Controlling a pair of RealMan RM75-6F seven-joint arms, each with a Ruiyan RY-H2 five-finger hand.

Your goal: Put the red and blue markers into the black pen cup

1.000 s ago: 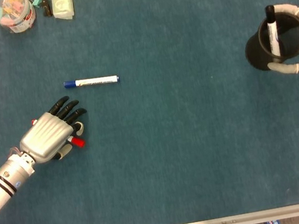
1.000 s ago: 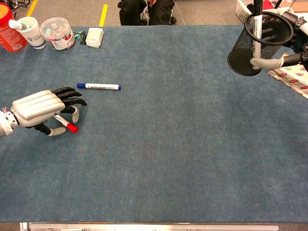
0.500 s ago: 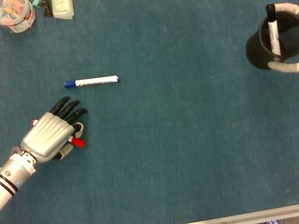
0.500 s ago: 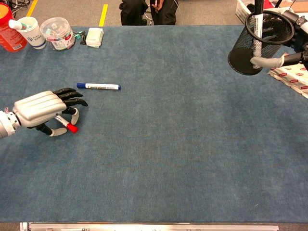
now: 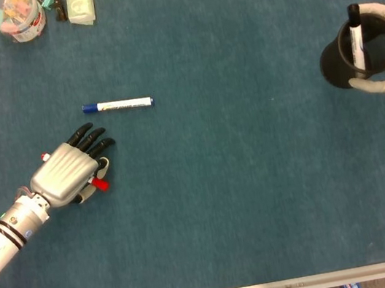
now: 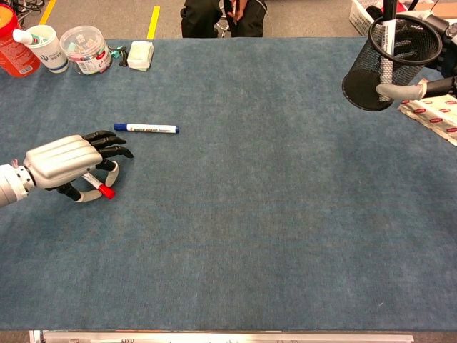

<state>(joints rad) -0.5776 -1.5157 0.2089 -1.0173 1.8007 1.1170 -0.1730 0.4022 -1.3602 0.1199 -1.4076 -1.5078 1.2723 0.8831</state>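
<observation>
Since a second ago the black wire-mesh pen cup (image 6: 389, 64) has shifted a little toward the right edge of both views, carried by the right hand (image 6: 421, 82), and the left hand (image 5: 68, 172) has crept slightly forward over the blue felt-covered table (image 5: 245, 194). The blue-capped white marker (image 5: 117, 105) lies where it lay before.

The left hand, silver-backed with black fingers (image 6: 107, 143), is curled palm-down around the red-capped marker (image 6: 100, 187); the red cap and a short stretch of white barrel poke out on one side of it, the tail end on the other. The marker is pinched under the fingers, its cap low over the felt, though whether it touches the felt cannot be told.

The blue-capped marker rests flat on the table just beyond the left hand's fingertips, apart from them, cap pointing left.

At the far right the right hand wraps the pen cup, pale fingers (image 5: 371, 86) showing on its near and far sides. The cup tilts, with its mouth toward the cameras, and a black-capped marker (image 5: 357, 39) stands inside it.

In the far left corner stand a white paper cup (image 6: 46, 46), a clear round tub of small coloured items (image 6: 86, 50), part of an orange container (image 6: 14, 46) and a pale folded packet (image 6: 141, 54).
</observation>
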